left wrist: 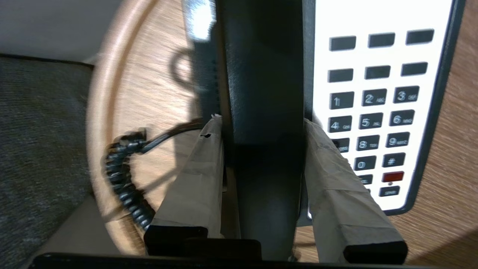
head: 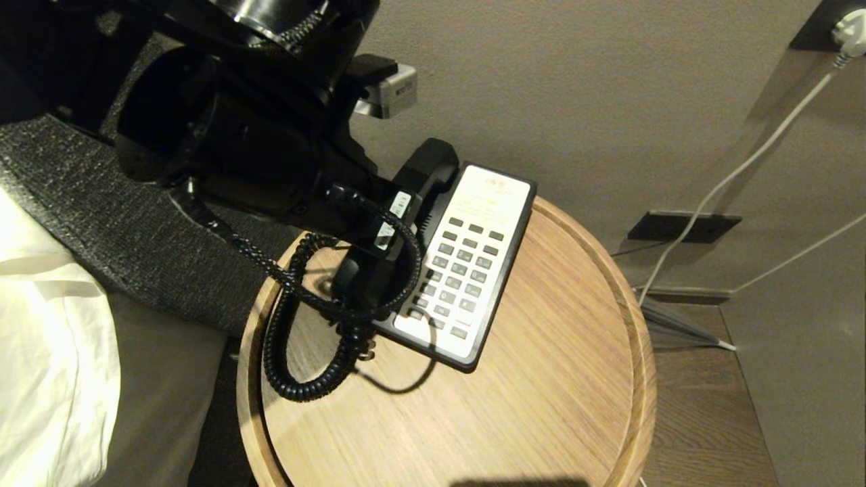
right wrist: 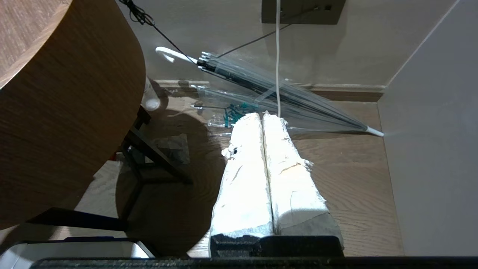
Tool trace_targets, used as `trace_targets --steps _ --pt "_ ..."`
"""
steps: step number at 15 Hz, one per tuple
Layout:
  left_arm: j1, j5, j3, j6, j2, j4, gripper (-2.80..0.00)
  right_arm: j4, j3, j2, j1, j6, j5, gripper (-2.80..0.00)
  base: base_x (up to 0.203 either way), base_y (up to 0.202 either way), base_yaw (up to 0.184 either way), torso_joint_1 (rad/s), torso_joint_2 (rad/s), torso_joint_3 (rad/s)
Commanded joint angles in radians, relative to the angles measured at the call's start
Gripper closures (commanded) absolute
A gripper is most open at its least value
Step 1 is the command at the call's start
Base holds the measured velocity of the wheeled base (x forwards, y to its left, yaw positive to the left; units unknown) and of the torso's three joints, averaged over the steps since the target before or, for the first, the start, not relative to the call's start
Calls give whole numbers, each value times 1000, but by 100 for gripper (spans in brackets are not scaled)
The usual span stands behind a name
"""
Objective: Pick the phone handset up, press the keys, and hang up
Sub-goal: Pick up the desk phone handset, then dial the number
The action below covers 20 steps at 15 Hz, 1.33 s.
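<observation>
The black phone handset (left wrist: 265, 74) lies along the left side of the phone base (head: 488, 318) on the round wooden table (head: 541, 406). My left gripper (left wrist: 261, 121) is shut on the handset's middle, one taped finger (left wrist: 194, 175) pressed to each flank. In the head view my left arm covers most of the handset, and only its two ends show. The grey keys (head: 460, 270) sit in rows on the cream faceplate, right beside the gripper; one key (left wrist: 393, 176) is red. The coiled cord (head: 298, 338) loops over the table's left edge. My right gripper (right wrist: 263, 116) hangs shut and empty beside the table.
A bed with a white sheet (head: 47, 338) and grey fabric (head: 122, 216) borders the table on the left. The wall stands close behind the phone, with a socket plate (head: 683, 226) and white cables (head: 731, 176). A clear umbrella (right wrist: 280, 89) lies on the floor.
</observation>
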Motion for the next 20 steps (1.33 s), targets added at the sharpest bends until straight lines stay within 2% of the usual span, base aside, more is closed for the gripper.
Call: trace_targets --steps 1,6,9,14,18,20 --pt "1 4 -2 -7 -49 -2 0 -1 21 1 0 0 0 0 0 0 0 0 0 0" --pt "1 38 0 -91 -160 -35 0 -1 21 1 0 0 0 0 0 0 0 0 0 0" --pt "0 59 1 -170 -296 -84 0 -1 21 1 0 0 0 0 0 0 0 0 0 0" --pt "1 64 38 -334 -592 -138 0 -1 21 1 0 0 1 0 0 0 0 0 0 0" --pt "0 8 167 -334 -809 -275 0 -1 21 1 0 0 0 0 0 0 0 0 0 0" --pt "0 -78 211 -326 -888 -306 0 -1 21 1 0 0 0 0 0 0 0 0 0 0"
